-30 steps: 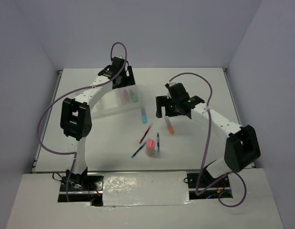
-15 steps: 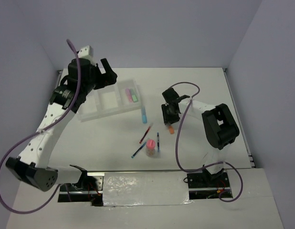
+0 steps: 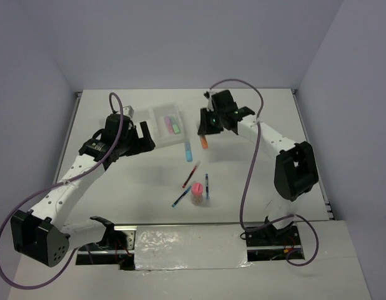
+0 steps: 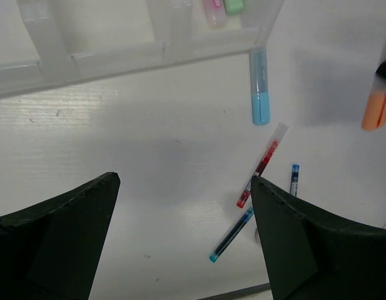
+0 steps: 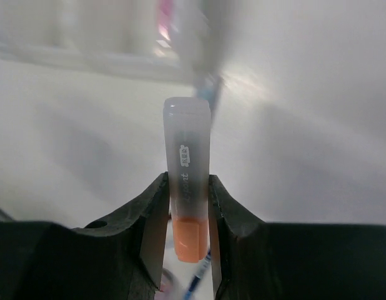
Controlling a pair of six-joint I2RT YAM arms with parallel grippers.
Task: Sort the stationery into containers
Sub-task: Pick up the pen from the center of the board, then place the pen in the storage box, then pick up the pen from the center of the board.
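Note:
My right gripper (image 3: 203, 132) (image 5: 187, 182) is shut on the orange highlighter (image 3: 204, 143) (image 5: 187, 140) and holds it above the table, just right of the white tray (image 3: 138, 119) (image 4: 118, 57). The pink highlighter (image 3: 168, 123) and the green highlighter (image 3: 176, 125) lie in the tray's right compartment. On the table lie the blue highlighter (image 3: 188, 150) (image 4: 260, 87), red pen (image 3: 192, 174) (image 4: 262, 164), blue pen (image 3: 180, 197) (image 4: 232, 235), dark pen (image 3: 207, 186) (image 4: 294, 180) and pink-capped jar (image 3: 197, 193). My left gripper (image 3: 140, 139) (image 4: 183, 180) hangs open and empty in front of the tray.
The left arm reaches across the table's left half, its purple cable looping over the left edge. The right arm runs along the right side. Walls close in the table at the back and on both sides.
The right gripper has shut on the orange highlighter and carried it up off the table toward the tray. The left arm has drawn back from over the tray to its front.

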